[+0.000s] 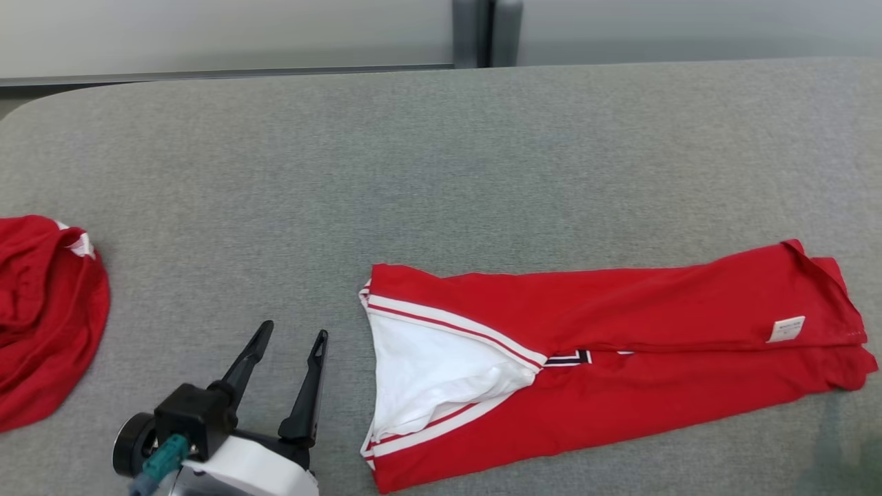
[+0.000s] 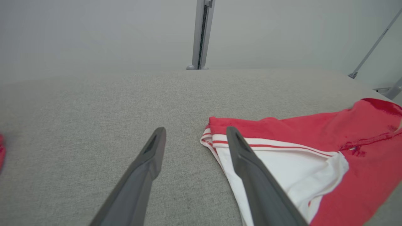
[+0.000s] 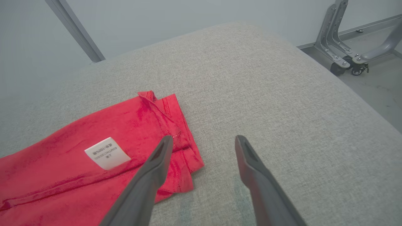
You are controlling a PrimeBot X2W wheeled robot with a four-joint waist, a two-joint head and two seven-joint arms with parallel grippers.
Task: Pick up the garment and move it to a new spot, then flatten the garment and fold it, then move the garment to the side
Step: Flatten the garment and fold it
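Garment [image 1: 654, 399] red w/ white inside, red/white stripe trim; table [image 1: 413, 172] grey; label [image 1: 786, 329] white.

Grey fabric-covered table [image 1: 441, 172], rounded corners. Red garment [image 1: 689, 303] lies flat on its right half, folded lengthwise (white lining and striped trim showing at one end). Second red cloth [image 1: 41, 310] lies bunched at the left edge.

The red garment [image 1: 654, 310], white-lined with striped trim, lies folded lengthwise on the grey table [image 1: 441, 172].
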